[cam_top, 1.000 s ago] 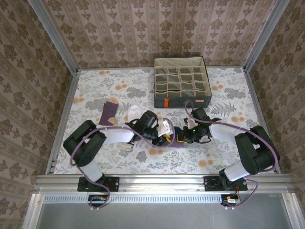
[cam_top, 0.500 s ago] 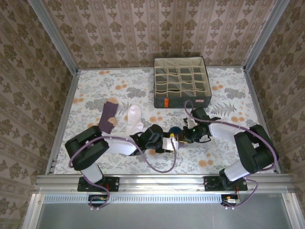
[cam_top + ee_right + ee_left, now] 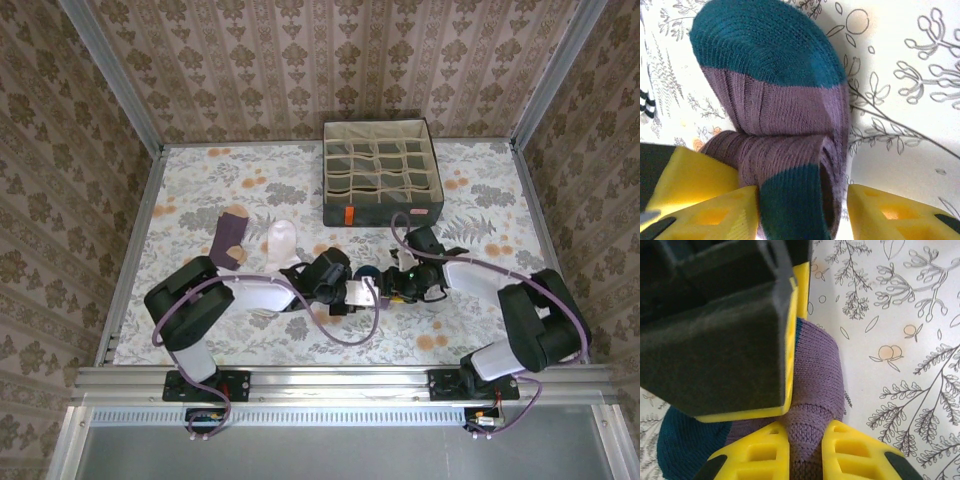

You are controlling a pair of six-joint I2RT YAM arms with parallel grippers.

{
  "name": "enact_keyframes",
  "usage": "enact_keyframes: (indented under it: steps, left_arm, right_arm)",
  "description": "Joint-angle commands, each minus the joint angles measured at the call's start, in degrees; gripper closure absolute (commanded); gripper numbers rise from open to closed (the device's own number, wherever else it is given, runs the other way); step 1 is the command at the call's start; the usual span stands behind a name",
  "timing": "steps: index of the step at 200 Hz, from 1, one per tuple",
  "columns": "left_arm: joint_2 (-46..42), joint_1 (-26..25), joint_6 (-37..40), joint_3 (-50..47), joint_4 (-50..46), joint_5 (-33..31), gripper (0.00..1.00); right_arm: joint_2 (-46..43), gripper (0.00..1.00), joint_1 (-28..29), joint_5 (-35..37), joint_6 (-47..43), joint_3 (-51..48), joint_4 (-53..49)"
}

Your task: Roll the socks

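Left pincer [image 3: 805, 437]: shut tight, pinching a fold of the purple sock with teal heel [image 3: 775, 95] between my two yellow fingers [image 3: 752, 455]. The purple knit bunches up in the narrow gap, and the teal part sits just to the left of that pincer.

Right pincer [image 3: 801, 197]: jaws parted about halfway, standing on either side of the same sock. The sock is folded over on itself here, a teal band running down between the fingers and the teal rounded end ahead of the tips. One finger is against the fabric and the other is just beside it. I see no squeeze.

From above, my two pincers face each other tip to tip with this sock between them on the floral table [image 3: 200, 180].

The white sock [image 3: 281, 238] lies flat beyond my left pincer, off to its left. The purple sock with tan heel [image 3: 228, 238] is just beyond it, further left. The grey box [image 3: 383, 213] is well apart, ahead of both pincers toward the far edge.
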Motion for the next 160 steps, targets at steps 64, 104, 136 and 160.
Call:
enact_keyframes:
  steps: [64,104,136,160]
  left_arm:
    - [9.8,7.5,-22.7,7.4,-11.4,25.8,1.0]
    - [13.3,9.2,-30.5,6.9,-5.7,31.2,1.0]
    - [15.3,9.4,-31.8,7.5,-6.0,31.5,1.0]
    - [14.8,9.4,-30.9,7.1,-6.0,29.6,0.97]
  right_arm:
    - [-5.5,0.49,-0.4,0.1,-0.6,-3.1,0.6]
    - [-2.9,0.49,-0.3,-1.1,-0.3,-3.0,3.1]
    - [1.8,0.53,0.5,-3.0,1.0,-3.2,6.4]
    - [4.5,0.73,0.9,-2.8,1.2,-3.2,6.4]
